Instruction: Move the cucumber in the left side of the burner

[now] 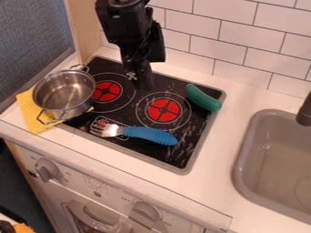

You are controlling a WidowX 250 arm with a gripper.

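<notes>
- So the cucumber [203, 98] is lying on the right side of the black cooktop [197, 154] from where my camera sits, up toward the back. It's just beside the right burner [164, 110], slanting down to the right, with its lower end right by the cooktop's edge.
- It isn't on the left side of the burner, so the task's spot and the cucumber don't match here.
- My gripper [143, 82] hangs down over the back part of the cooktop, between the left burner [107, 92] and the cucumber, and well apart from the cucumber. The arm comes in from the top edge.
- Honestly can't tell if the gripper is spread or pressed together, black on black is rough lol.
- Fork [148, 134] with a chunky blue handle lies across the front of the cooktop, metal tines pointing left, handle in front of the right burner.
- Metal pot [70, 110] with two loop handles sits over at the left, upright, over the cooktop's left edge, with a yellow cloth [29, 113] poking out from under it.
- White counter [240, 107] all around the cooktop, grey sink [243, 168] off to the right with a dark faucet [304, 113], and white tiles [224, 36] behind.
</notes>
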